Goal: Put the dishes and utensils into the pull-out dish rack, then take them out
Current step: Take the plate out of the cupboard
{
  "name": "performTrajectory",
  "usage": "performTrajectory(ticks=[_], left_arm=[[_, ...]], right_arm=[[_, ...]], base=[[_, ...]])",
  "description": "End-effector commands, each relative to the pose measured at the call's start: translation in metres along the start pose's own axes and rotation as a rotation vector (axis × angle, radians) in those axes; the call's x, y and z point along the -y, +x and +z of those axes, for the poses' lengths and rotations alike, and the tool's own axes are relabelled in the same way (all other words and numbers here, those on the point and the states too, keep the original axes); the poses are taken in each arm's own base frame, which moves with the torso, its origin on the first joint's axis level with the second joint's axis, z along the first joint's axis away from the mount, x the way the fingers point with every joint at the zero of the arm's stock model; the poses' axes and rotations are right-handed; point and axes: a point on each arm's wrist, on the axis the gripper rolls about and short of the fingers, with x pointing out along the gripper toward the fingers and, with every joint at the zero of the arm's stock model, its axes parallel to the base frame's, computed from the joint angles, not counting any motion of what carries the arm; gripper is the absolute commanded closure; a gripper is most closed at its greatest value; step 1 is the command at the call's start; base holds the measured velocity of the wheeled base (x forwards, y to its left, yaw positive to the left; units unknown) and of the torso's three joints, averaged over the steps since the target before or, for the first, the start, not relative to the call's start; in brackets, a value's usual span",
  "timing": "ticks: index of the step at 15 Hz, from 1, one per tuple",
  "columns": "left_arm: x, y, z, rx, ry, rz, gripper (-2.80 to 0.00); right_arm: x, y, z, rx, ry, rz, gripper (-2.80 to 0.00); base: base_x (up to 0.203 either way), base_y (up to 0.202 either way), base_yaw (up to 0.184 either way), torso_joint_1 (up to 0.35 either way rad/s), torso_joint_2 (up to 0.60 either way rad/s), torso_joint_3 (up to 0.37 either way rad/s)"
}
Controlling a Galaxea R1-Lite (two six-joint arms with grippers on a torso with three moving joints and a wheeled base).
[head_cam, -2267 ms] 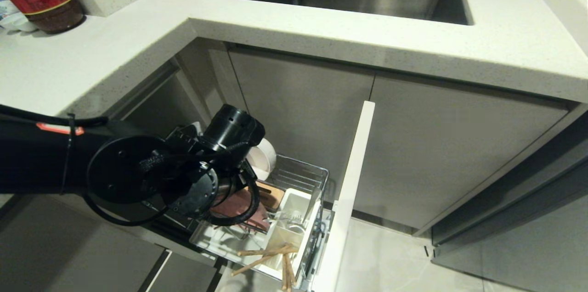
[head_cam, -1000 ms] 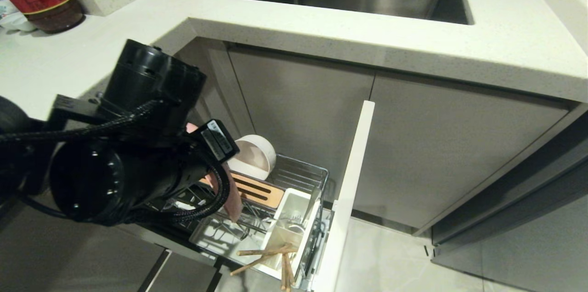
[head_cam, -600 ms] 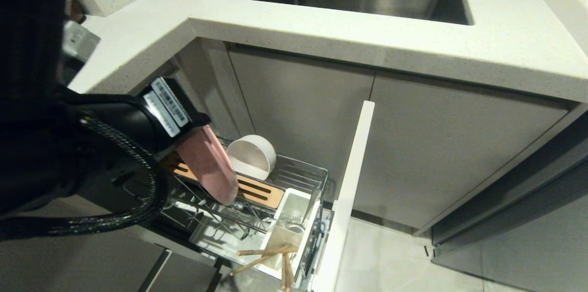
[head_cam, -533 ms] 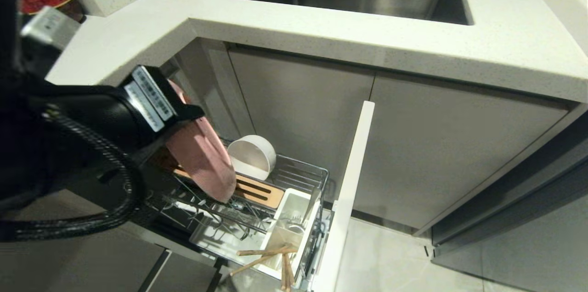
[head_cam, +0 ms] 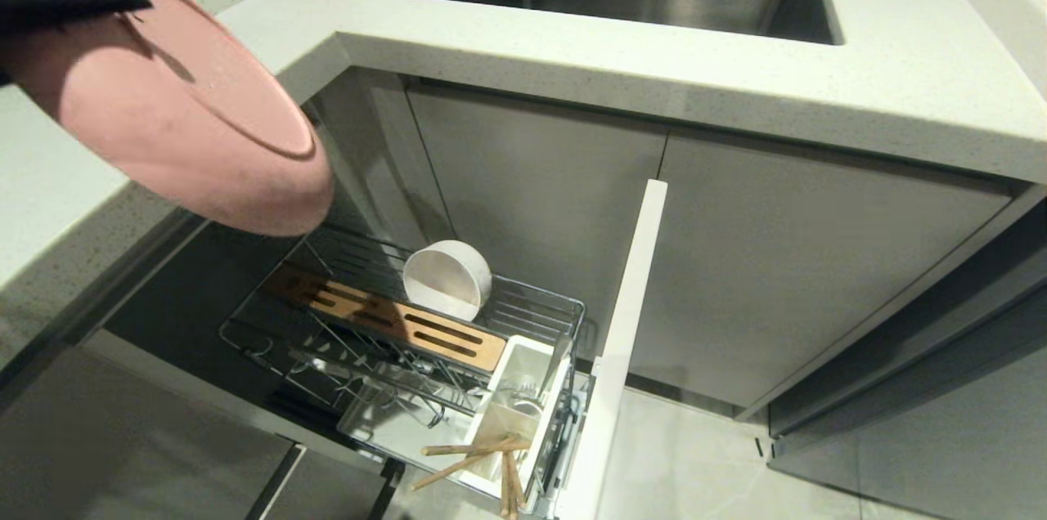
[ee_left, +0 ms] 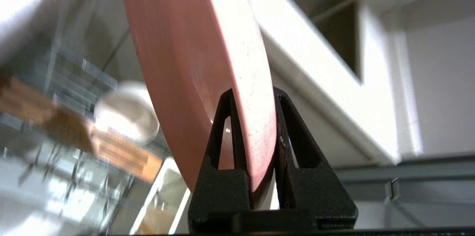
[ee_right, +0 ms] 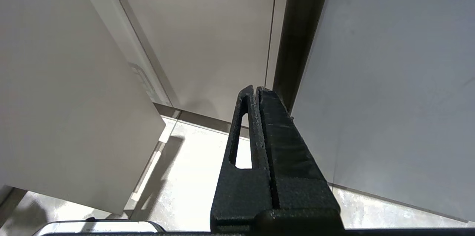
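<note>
The left gripper point(ee_left: 252, 95) has lifted the pink plate point(head_cam: 188, 127) out of the dish rack point(head_cam: 393, 340); fingers clamped on its rim, it now hangs far left above the tabletop point(head_cam: 572, 54) edge, long axis slanting down-right. The bowl point(head_cam: 446, 279) stays racked. The right gripper point(ee_right: 256, 93), fingers closed, is parked low.

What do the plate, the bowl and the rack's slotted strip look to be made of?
Pink plate: matte, opaque, faintly speckled; looks like ceramic or melamine, can't tell which. Off-white bowl: smooth, plain, slight sheen; ceramic or plastic. Slotted strip: warm tan with cut slots; looks like wood or bamboo. It sits on the dish rack, thin bright reflective wires, likely chromed steel.
</note>
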Motion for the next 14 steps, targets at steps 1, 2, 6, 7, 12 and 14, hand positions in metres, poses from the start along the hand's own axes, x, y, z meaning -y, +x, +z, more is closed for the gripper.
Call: performTrajectory(ticks=[1,2,6,7,12,14], left_arm=[[-0.01,-0.016,0.022,0.084,-0.011,-0.001,0.0],[-0.012,-0.019,0.029,0.116,-0.007,0.009,0.0],[-0.022,-0.026,0.047,0.226,0.058,0.097,0.0],[-0.024,-0.027,0.05,0.249,0.084,0.118,0.0],[-0.037,-0.034,0.062,0.363,0.266,0.31,0.0],[-0.04,-0.037,0.066,0.387,0.341,0.36,0.0]], right_arm=[[0.0,0.002,-0.007,-0.026,0.0,0.0,0.0],[0.0,0.002,-0.008,-0.027,0.0,0.0,0.0],[0.0,0.002,-0.007,-0.026,0.0,-0.001,0.0],[0.0,0.002,-0.007,-0.026,0.0,-0.001,0.0],[0.0,0.002,-0.007,-0.026,0.0,-0.001,0.0],[0.0,0.002,-0.007,-0.026,0.0,-0.001,0.0]], base=[[0.0,0.0,0.0,0.0,0.0,0.0],[0.0,0.0,0.0,0.0,0.0,0.0],[0.0,0.0,0.0,0.0,0.0,0.0],[0.0,0.0,0.0,0.0,0.0,0.0],[0.0,0.0,0.0,0.0,0.0,0.0],[0.0,0.0,0.0,0.0,0.0,0.0]])
